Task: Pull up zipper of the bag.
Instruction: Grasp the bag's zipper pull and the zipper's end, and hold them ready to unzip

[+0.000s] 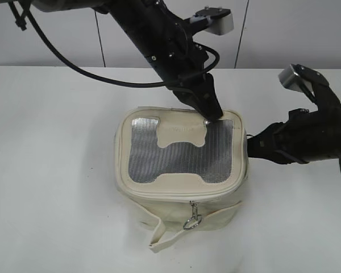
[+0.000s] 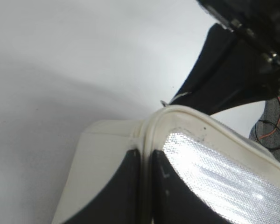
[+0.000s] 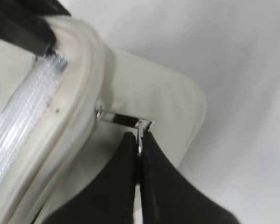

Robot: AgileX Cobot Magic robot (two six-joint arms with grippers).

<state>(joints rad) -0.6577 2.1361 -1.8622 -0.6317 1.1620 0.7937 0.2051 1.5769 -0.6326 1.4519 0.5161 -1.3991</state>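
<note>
In the exterior view we see a plain white table (image 1: 51, 170) running back to a pale panelled wall (image 1: 57, 40), and near its middle stands the bag (image 1: 182, 193), a small boxy cream-white case whose rounded lid carries a grey ribbed window (image 1: 216, 156) and a cream bone-shaped patch (image 1: 181, 135). The zipper (image 1: 159, 195) track circles the lid edge; one silver slider with its ring pull (image 1: 192, 219) hangs at the front, just above a loose cream strap (image 1: 162, 236). The left gripper (image 1: 211, 114) presses down on the lid's far right corner, while the right gripper (image 1: 251, 143) meets the bag's right side (its tips are hidden there by the bag). In the left wrist view we look past the two dark fingers (image 2: 126, 191), which lie close together, one on each side of the raised lid rim (image 2: 151, 126) and apparently pinching it, and the other arm's black gripper (image 2: 224, 79) stands beyond the corner. In the right wrist view the right gripper (image 3: 139, 144) has its black tips pinched together on the thin silver ring pull (image 3: 126, 121) of a second slider, drawn out from the track under the lid rim (image 3: 84, 93).
</note>
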